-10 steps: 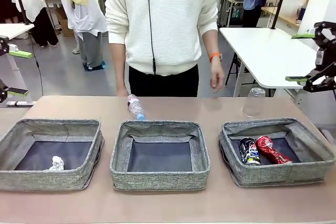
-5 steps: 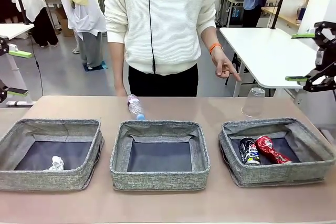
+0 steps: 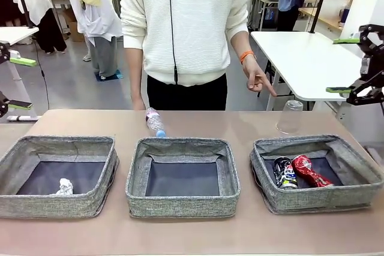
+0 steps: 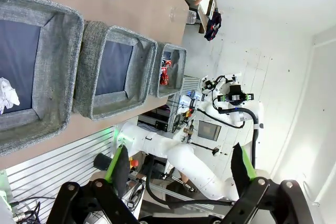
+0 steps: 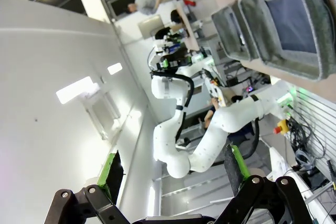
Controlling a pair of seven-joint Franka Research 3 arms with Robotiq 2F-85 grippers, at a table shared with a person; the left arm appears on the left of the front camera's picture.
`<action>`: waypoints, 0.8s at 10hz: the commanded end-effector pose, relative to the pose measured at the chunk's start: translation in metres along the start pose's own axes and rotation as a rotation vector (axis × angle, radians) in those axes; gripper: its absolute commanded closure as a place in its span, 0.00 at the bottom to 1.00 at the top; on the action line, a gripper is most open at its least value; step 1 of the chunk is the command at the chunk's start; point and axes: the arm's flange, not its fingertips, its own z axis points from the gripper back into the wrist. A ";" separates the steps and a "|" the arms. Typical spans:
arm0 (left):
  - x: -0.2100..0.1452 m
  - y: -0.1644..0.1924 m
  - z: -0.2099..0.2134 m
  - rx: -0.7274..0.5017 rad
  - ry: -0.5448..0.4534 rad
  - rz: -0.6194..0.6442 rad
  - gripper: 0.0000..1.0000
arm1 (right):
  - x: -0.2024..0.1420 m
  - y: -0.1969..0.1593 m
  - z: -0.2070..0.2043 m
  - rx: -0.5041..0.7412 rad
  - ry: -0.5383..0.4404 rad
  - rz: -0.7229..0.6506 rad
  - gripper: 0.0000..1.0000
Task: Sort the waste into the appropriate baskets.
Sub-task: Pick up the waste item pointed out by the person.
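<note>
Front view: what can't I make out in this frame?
- Left gripper: nearly all but its fingers is cut off by the left edge.
- Dark can: its print is too small to read.
- Paper ball: its underside is hidden by the left basket's near wall.

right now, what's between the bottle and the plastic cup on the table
Nothing: in the front view, bare tabletop runs from the bottle to the cup.

Paper ball [image 3: 65, 186] in left basket [image 3: 54, 205]; red can [image 3: 310, 171], printed can [image 3: 285, 173] in right basket [image 3: 318, 199]; bottle [image 3: 155, 122], cup [image 3: 291, 117] behind.
</note>
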 end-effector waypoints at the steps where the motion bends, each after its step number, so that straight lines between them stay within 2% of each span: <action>1: -0.002 0.000 -0.001 -0.011 -0.005 0.008 0.00 | 0.009 -0.013 0.009 -0.058 -0.027 0.619 0.00; 2: -0.002 0.000 -0.001 -0.011 -0.005 0.008 0.00 | 0.039 -0.021 0.017 -0.320 -0.268 0.967 0.00; 3: -0.002 0.000 -0.001 -0.011 -0.005 0.008 0.00 | 0.072 -0.027 0.031 -0.440 -0.329 1.183 0.00; 4: -0.002 0.000 -0.001 -0.011 -0.005 0.008 0.00 | 0.089 -0.033 0.044 -0.502 -0.517 1.422 0.00; 6: -0.002 0.000 -0.001 -0.011 -0.005 0.008 0.00 | 0.109 -0.033 0.063 -0.547 -0.807 1.448 0.00; 7: -0.002 0.000 -0.001 -0.011 -0.005 0.008 0.00 | 0.113 -0.032 0.070 -0.665 -1.013 1.351 0.00; 8: -0.002 0.000 -0.001 -0.011 -0.005 0.008 0.00 | 0.104 -0.034 0.067 -0.373 -0.189 0.832 0.00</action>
